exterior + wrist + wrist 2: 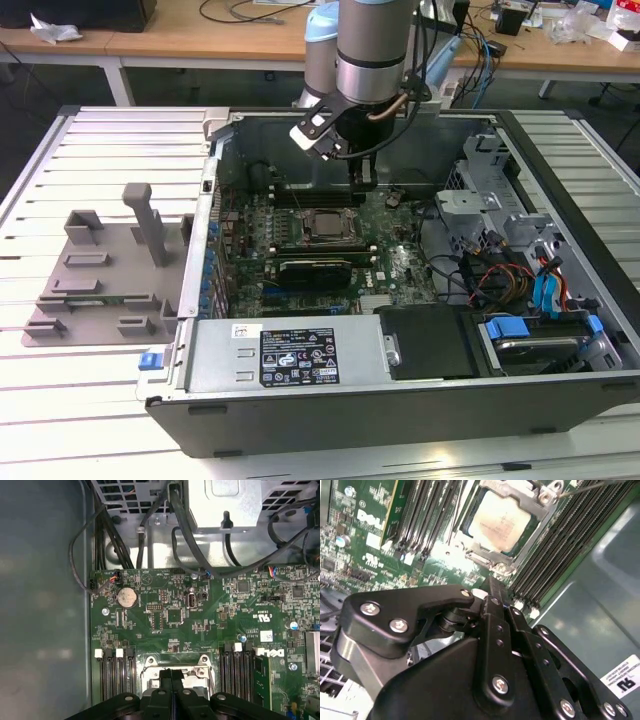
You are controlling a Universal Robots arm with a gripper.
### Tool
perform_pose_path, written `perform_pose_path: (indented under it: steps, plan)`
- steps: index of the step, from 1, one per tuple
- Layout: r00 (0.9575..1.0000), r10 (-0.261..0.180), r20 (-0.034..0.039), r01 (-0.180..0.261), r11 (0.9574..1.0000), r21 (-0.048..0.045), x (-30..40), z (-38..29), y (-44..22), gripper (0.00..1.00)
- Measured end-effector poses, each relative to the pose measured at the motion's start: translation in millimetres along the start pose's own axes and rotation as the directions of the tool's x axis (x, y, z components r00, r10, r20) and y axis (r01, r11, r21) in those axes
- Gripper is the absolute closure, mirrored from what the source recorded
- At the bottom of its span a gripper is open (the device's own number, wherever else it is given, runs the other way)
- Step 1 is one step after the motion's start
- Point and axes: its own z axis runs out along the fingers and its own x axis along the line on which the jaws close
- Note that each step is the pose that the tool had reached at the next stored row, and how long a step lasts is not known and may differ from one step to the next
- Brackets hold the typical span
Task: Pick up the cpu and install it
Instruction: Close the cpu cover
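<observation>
The cpu lies flat in its socket on the green motherboard inside the open computer case. Its silvery-beige top plate is framed by the socket's metal rim. My gripper hangs just above the board, slightly beyond the socket and towards the exterior view's right of it. Its black fingers are pressed together, shut, with nothing between them. In the second wrist view the fingertip ends just short of the socket's rim. In the first wrist view the fingers cover most of the socket.
Case walls surround the board. Memory slots flank the socket. Cables and a drive cage crowd the exterior view's right. A power supply sits in front. A grey plastic fixture stands on the table at the left.
</observation>
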Motion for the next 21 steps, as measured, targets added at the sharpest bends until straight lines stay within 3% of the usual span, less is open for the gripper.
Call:
perform_pose_path:
  steps: [2, 3, 7, 11, 14, 21]
  plan:
    - [1.0, 0.0, -0.0058, 0.0, 0.9987, 0.0517, 0.0, 0.6, 0.1, 0.89]
    - [1.0, 0.001, -0.0061, 0.0, 0.9984, 0.0568, 0.0, 0.6, 0.1, 0.89]
    - [1.0, 0.001, -0.0062, 0.0, 0.9984, 0.057, 0.0, 0.6, -1.4, 0.89]
    - [1.0, 0.001, -0.0091, 0.0, 0.9984, 0.0564, -0.9, 4.4, -13.4, 0.89]
    - [1.0, 0.001, -0.0091, 0.0, 0.9984, 0.0564, -2.3, 6.0, -16.5, 0.89]
    - [1.0, -0.001, -0.0091, 0.001, 0.9984, 0.0564, -13.6, 10.7, -19.2, 0.89]
